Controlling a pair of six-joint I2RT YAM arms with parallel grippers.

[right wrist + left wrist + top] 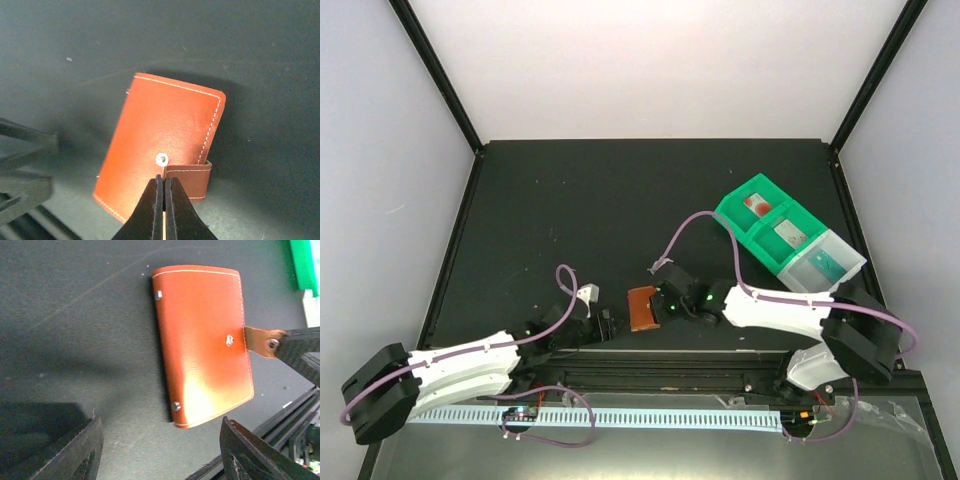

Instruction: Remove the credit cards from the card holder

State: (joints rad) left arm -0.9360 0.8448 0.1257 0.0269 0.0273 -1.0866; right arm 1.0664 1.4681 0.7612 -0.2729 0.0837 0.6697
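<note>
With the snap tab (259, 340) pinched in the clenched right claw (164, 184), the card holder (202, 342) is best pinned by the released left claw (160, 442) before being peeled open.

Green compartmented tray (728, 216) at the far right of the black table (580, 200)

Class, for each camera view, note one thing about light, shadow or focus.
Top external: back wall washed out, table dark. Left wrist: glare low on the card holder, heavy shadow lower left, left gripper blurred. Right wrist: card holder sharp, shadow beyond it, blurred shapes at left.
</note>
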